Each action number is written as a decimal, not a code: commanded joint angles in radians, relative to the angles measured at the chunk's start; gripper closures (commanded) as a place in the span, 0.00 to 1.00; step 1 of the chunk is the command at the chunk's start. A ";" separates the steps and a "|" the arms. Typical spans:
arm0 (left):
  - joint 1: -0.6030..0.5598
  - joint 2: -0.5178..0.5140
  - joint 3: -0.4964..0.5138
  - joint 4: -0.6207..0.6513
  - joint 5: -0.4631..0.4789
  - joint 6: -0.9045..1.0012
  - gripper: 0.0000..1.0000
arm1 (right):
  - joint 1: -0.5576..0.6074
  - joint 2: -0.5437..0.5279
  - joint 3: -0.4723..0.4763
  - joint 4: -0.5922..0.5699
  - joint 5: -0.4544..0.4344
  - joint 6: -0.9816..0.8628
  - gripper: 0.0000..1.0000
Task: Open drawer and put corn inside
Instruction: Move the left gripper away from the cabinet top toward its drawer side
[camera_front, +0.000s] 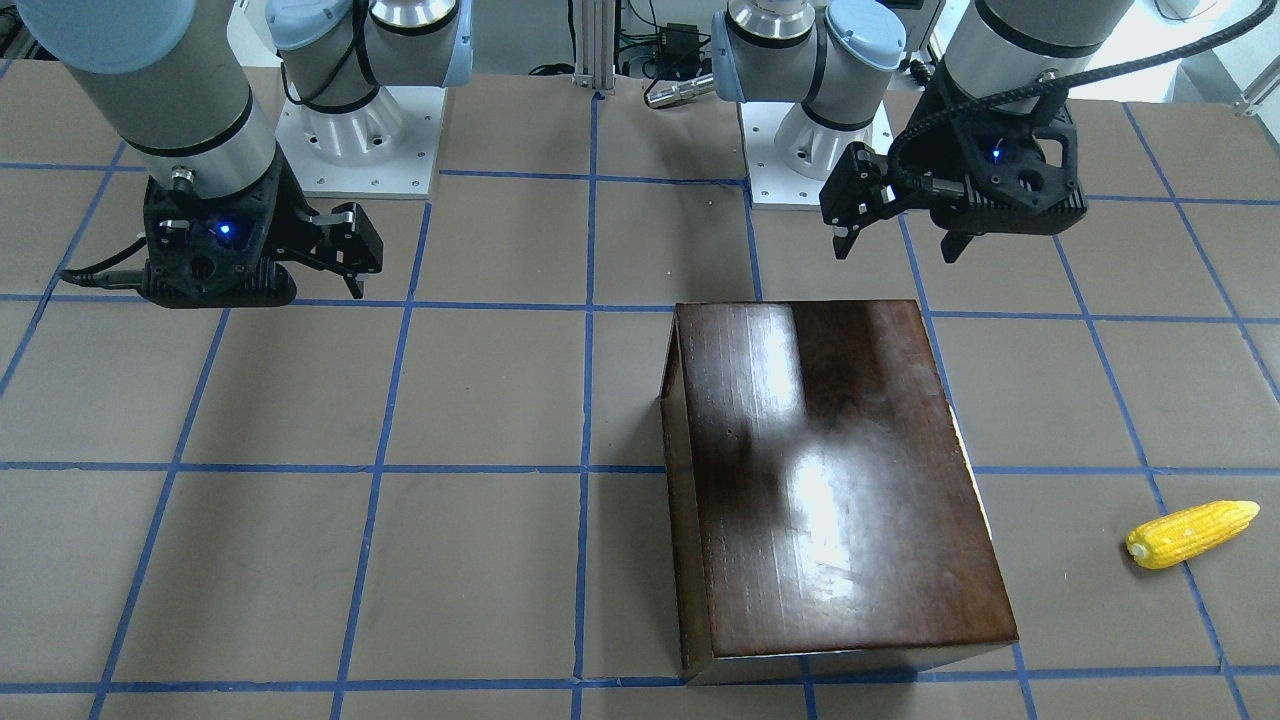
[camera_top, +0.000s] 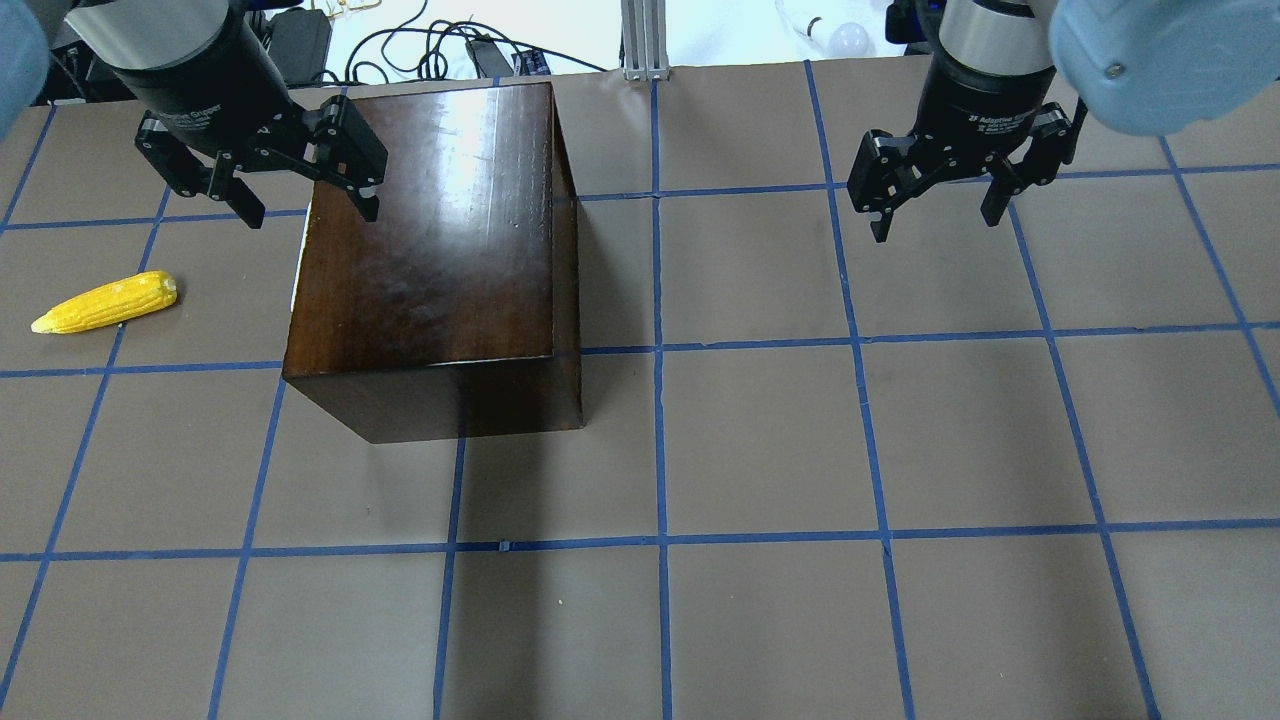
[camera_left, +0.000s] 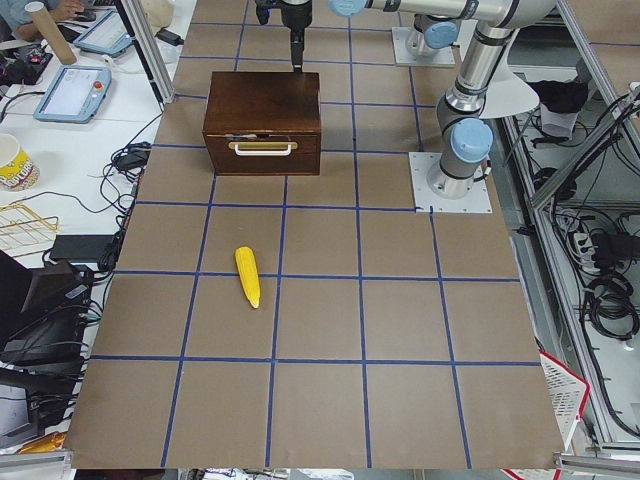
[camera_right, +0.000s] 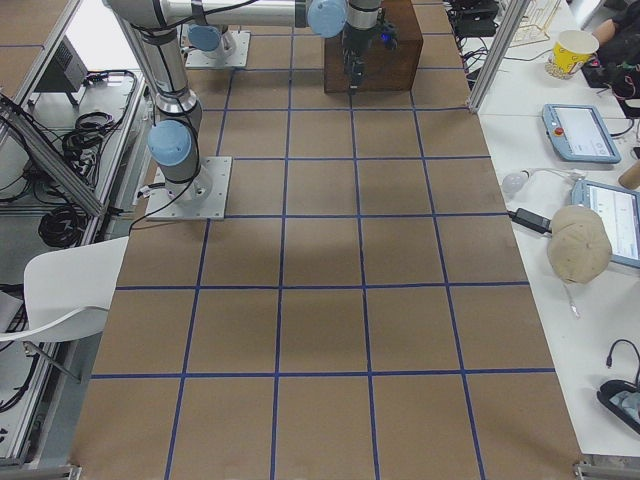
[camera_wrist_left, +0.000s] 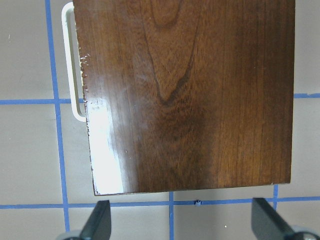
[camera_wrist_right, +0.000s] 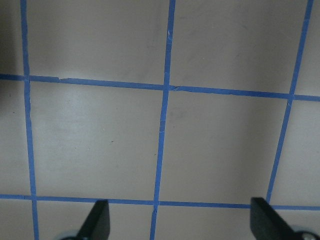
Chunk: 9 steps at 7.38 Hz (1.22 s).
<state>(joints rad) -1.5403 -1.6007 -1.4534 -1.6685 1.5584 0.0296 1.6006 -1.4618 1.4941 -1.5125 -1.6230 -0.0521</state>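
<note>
The glossy dark-brown box (camera_top: 430, 240) stands on the table's left half. Its drawer (camera_left: 262, 150) is shut; the front panel with a pale handle (camera_wrist_left: 70, 65) faces the table's left end. The yellow corn (camera_top: 105, 303) lies on the table to the left of the box, apart from it, and also shows in the front-facing view (camera_front: 1190, 533). My left gripper (camera_top: 310, 212) is open and empty, hovering high above the box's near part, about midway between its left and right sides. My right gripper (camera_top: 937, 222) is open and empty, hovering over bare table far to the right.
The table (camera_top: 760, 450) is brown with a blue tape grid. The two arm bases (camera_front: 360, 130) (camera_front: 815, 140) stand at the robot's edge. Aluminium frame posts and side desks with tablets (camera_left: 75, 90) and cables lie past the table's ends.
</note>
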 joint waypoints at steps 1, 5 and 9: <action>0.017 -0.022 0.016 0.000 -0.004 0.001 0.00 | -0.001 0.001 0.000 0.000 0.000 0.000 0.00; 0.219 -0.068 0.002 0.001 -0.027 0.253 0.00 | 0.001 0.000 0.000 0.000 0.000 0.000 0.00; 0.362 -0.203 -0.005 0.081 -0.093 0.432 0.00 | -0.001 0.000 0.000 0.000 -0.002 0.000 0.00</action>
<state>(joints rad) -1.2050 -1.7558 -1.4550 -1.6192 1.4759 0.4164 1.6000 -1.4619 1.4941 -1.5125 -1.6243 -0.0521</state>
